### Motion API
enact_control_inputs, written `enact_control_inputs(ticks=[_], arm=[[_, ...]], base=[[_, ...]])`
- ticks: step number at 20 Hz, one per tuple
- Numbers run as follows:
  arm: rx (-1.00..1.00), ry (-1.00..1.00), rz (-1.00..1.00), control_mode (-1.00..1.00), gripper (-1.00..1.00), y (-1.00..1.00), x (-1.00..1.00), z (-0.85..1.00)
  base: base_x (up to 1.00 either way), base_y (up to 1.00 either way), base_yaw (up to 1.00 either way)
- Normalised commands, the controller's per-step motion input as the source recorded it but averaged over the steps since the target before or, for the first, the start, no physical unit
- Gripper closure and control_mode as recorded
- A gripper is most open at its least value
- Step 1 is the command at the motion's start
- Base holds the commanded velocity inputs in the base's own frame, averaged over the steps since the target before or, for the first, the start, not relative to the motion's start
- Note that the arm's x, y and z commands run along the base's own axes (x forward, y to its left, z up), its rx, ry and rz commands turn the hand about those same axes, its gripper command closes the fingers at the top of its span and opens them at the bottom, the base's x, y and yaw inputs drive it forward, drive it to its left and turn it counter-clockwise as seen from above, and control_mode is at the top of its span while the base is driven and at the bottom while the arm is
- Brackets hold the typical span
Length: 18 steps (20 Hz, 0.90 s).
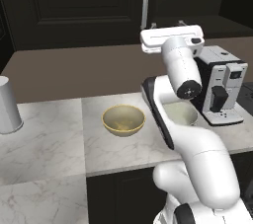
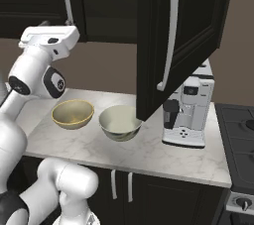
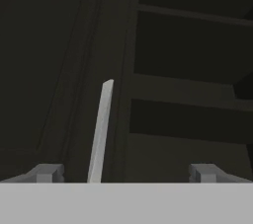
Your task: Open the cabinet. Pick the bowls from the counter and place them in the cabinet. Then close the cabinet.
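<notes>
The cabinet hangs on the wall above the desk; its right door is swung wide out over the desk, while the left door looks shut, its silver bar handle rising between the pincer's tips in the hand view. Shelves show in the open half to the right of that handle. The white arm is raised with its hand level, up by the cabinet's lower edge. A coffee machine stands at the right of the desk, and a grey cup at the far left. Both bowls sit on the desk below the cabinet: the tan-yellow bowl on the left and the off-white bowl just beside it, under the corner of the open door. The pincer is spread wide and holds nothing. The risk, as I judge it, lies in the open door: its low corner hangs close above the off-white bowl, so an arm reaching down could strike the door. The handle also sits off-centre towards one finger, so closing there could catch it askew.
</notes>
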Motion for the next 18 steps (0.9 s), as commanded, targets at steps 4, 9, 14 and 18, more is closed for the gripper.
enact_control_inputs(ticks=[4, 9, 14, 18], arm=[[0.0, 0.0, 0.0, -1.0, -1.0, 0.04, 0.62, -0.03], [0.0, 0.0, 0.0, -1.0, -1.0, 0.01, 0.61, -0.1], [0.0, 0.0, 0.0, -1.0, -1.0, 0.0, 0.61, -0.11], [0.0, 0.0, 0.0, -1.0, -1.0, 0.04, 0.74, -0.19]], base=[[0.0, 0.0, 0.0], [0.0, 0.0, 0.0], [0.0, 0.0, 0.0], [0.0, 0.0, 0.0]])
